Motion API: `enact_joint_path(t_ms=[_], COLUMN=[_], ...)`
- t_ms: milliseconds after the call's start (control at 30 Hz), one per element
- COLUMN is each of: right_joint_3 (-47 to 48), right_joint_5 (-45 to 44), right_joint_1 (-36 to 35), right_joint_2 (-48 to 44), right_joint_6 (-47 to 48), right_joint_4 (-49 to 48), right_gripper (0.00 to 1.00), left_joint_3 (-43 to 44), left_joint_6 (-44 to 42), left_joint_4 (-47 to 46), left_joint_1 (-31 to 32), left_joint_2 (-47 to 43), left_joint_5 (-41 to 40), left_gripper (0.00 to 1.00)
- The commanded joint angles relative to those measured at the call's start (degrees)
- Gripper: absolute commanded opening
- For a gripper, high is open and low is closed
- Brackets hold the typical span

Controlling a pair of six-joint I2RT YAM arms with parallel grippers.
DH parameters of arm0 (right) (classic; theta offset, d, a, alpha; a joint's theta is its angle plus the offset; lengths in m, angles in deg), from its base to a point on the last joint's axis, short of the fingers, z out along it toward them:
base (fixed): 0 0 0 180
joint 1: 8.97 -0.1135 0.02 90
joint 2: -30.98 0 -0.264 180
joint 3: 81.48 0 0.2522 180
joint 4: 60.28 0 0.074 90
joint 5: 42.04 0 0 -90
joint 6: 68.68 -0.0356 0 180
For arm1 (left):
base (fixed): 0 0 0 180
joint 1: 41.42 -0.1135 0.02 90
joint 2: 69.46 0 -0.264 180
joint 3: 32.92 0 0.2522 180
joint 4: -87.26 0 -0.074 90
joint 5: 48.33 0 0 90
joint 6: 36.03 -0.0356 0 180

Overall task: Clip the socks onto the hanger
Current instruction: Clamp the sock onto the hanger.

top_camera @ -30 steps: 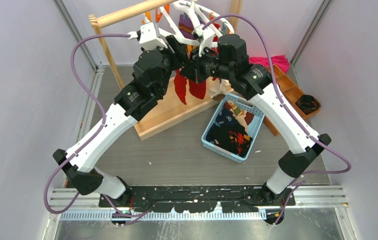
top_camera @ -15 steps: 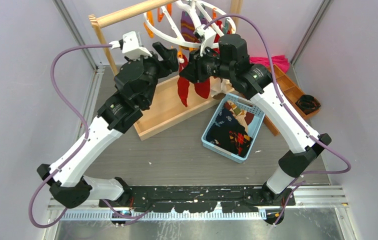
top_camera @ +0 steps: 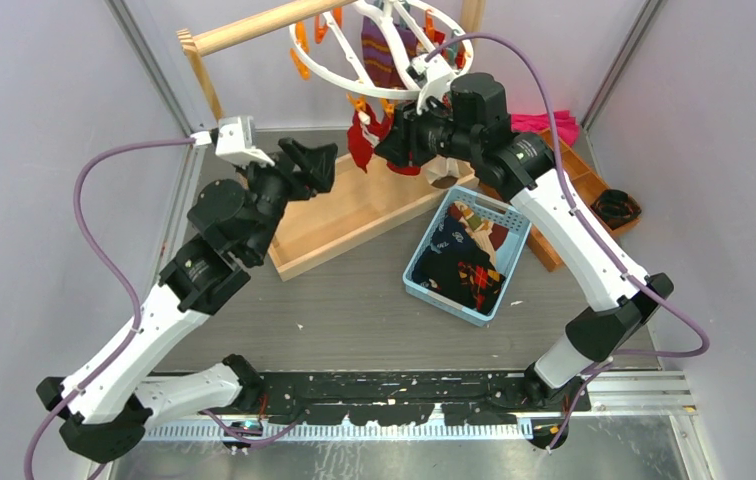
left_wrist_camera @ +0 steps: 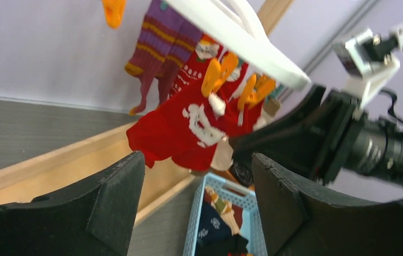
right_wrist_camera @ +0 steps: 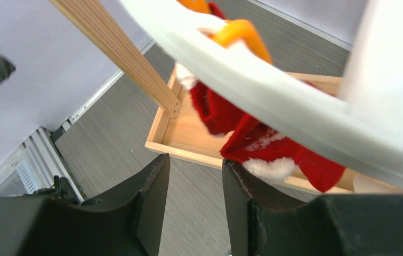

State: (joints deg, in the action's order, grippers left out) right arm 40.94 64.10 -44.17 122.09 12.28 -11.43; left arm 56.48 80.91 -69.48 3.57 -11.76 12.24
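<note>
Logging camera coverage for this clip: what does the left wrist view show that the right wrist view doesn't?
Only the left wrist view: the purple striped sock, the blue basket and the right arm. Both: a wooden upright of the stand, red socks on orange clips, the white hanger ring and the wooden tray.

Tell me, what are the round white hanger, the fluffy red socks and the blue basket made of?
The round white hanger looks like smooth, slightly glossy moulded plastic. The red socks with white trim look like soft knitted or fleecy fabric, because they droop and fold. The light blue slotted basket seems to be thin plastic, with a moulded lattice wall.
</note>
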Motion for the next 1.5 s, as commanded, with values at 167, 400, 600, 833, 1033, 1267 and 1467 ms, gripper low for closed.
enact_joint_path(t_ms=[167, 400, 600, 833, 1033, 1267, 1467], right_joint_3=[-0.53, -0.86, -2.29, -3.49, -6.42, -15.4, -21.44], right_joint_5=[-1.63, -0.02, 0.91, 3.67, 13.84, 33.23, 44.29], right_joint_1=[2.82, 6.41, 8.21, 10.6, 15.72, 23.26, 29.42], right_joint_2=[-2.37, -2.75, -2.77, -3.67, -6.97, -12.75, -17.31], right_joint_6=[-3.69, -7.66, -9.79, -10.26, -9.53, -7.96, -2.87], right_joint_4=[-4.09, -5.69, -7.05, -7.47, -8.24, -13.01, -11.61], right_gripper=[0.44, 0.4, 0.38, 0.39, 0.44, 0.5, 0.58], left_joint_3=[-16.6, -25.3, -32.95, -39.82, -46.37, -51.11, -51.48], left_joint_6=[-7.11, -8.26, -8.17, -11.4, -15.13, -16.07, -14.59], left_joint_4=[-10.86, -9.86, -9.77, -6.74, -7.39, -10.27, -9.67], left_joint_1=[-0.03, -0.02, -0.07, -0.07, -0.08, -0.07, -0.01], left_joint_2=[-12.38, -18.14, -23.95, -30.84, -34.45, -32.62, -29.08], left_joint_5=[18.49, 24.76, 26.15, 28.87, 28.56, 27.01, 26.09], left_gripper=[0.76, 0.71, 0.7, 0.69, 0.74, 0.78, 0.78])
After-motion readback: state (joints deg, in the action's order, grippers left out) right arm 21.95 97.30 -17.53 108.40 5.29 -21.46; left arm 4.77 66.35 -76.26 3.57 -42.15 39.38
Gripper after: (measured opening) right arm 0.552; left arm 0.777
